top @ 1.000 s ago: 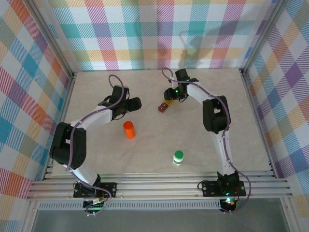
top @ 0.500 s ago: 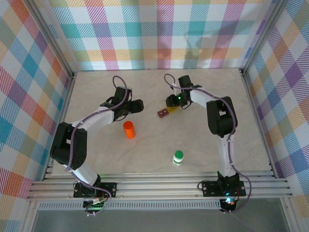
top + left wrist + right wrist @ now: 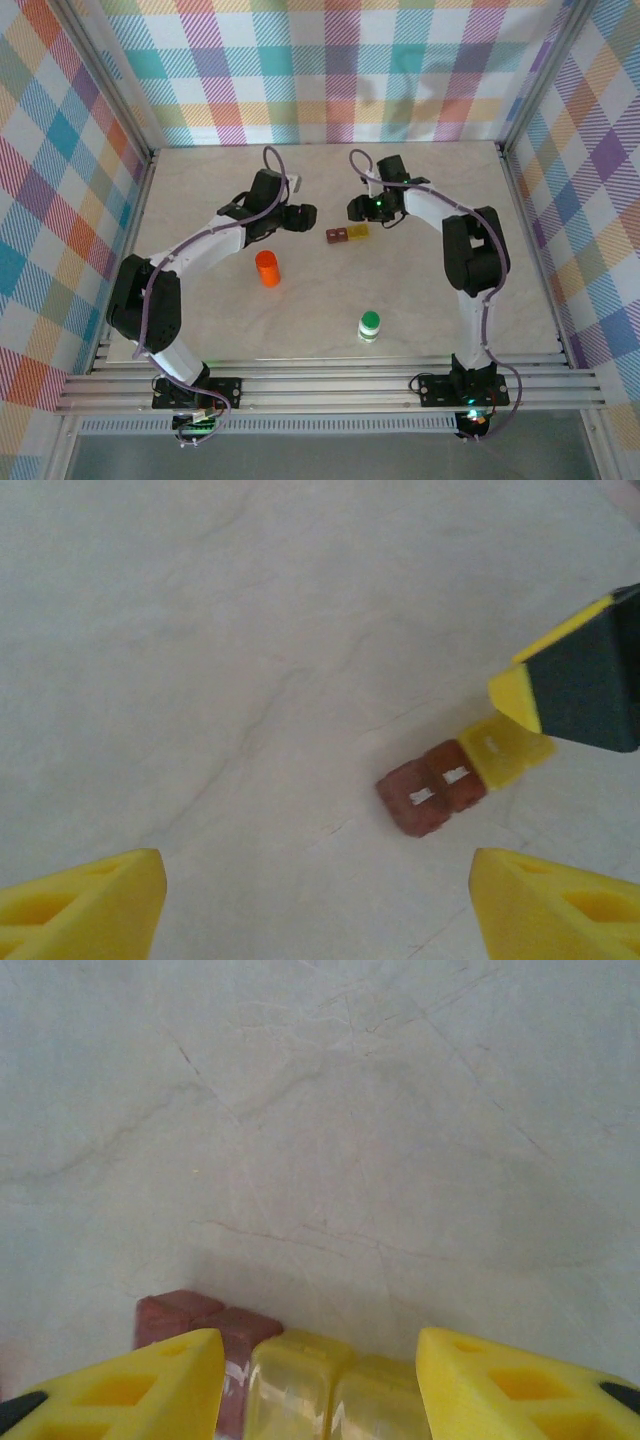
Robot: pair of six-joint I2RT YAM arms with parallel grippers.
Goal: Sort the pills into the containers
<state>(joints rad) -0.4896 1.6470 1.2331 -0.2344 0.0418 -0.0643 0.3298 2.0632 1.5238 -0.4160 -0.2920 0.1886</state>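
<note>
Your right gripper (image 3: 320, 1365) was nearer, part-spread astride the yellow right end of the pill strip (image 3: 346, 235), not clearly pinching it, while the strip lay mid-table, long axis left-right, red end toward your left gripper (image 3: 315, 905) — spread wide, empty, just left.

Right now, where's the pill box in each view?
Top external: pill box just above picture centre, red end left.
Left wrist: pill box right of centre, lower half.
Right wrist: pill box at the bottom edge.
Shared landmark: the right gripper at its yellow end.
</note>
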